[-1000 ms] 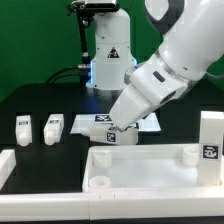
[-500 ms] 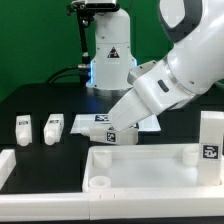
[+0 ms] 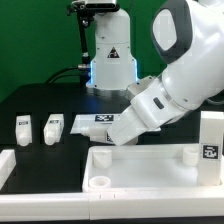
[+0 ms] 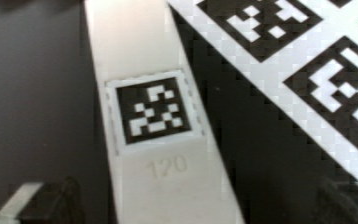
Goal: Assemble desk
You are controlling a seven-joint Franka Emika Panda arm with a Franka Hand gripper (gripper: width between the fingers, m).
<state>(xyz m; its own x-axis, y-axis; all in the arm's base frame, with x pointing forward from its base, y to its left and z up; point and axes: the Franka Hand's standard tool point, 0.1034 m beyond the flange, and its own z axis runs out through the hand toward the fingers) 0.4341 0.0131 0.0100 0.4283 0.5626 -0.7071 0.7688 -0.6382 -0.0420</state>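
The desk's tabletop slab (image 3: 150,170) lies at the front, with short pegs standing on it. Two white tagged legs (image 3: 22,129) (image 3: 52,128) lie at the exterior view's left. A third leg (image 3: 210,140) stands at the exterior view's right. My gripper (image 3: 118,141) is down at the table beside the marker board (image 3: 92,123). In the wrist view a fourth leg (image 4: 158,120) with a square tag lies lengthwise between my gripper's (image 4: 194,216) fingers. The dark finger (image 4: 30,200) stands apart from the leg's side. The gripper is open around it.
A white block (image 3: 6,165) sits at the front of the exterior view's left. The robot's base (image 3: 110,60) stands at the back with cables. The marker board (image 4: 309,50) lies close beside the leg in the wrist view.
The arm has lowered. Its hand now covers the tagged leg by the marker board that showed before.
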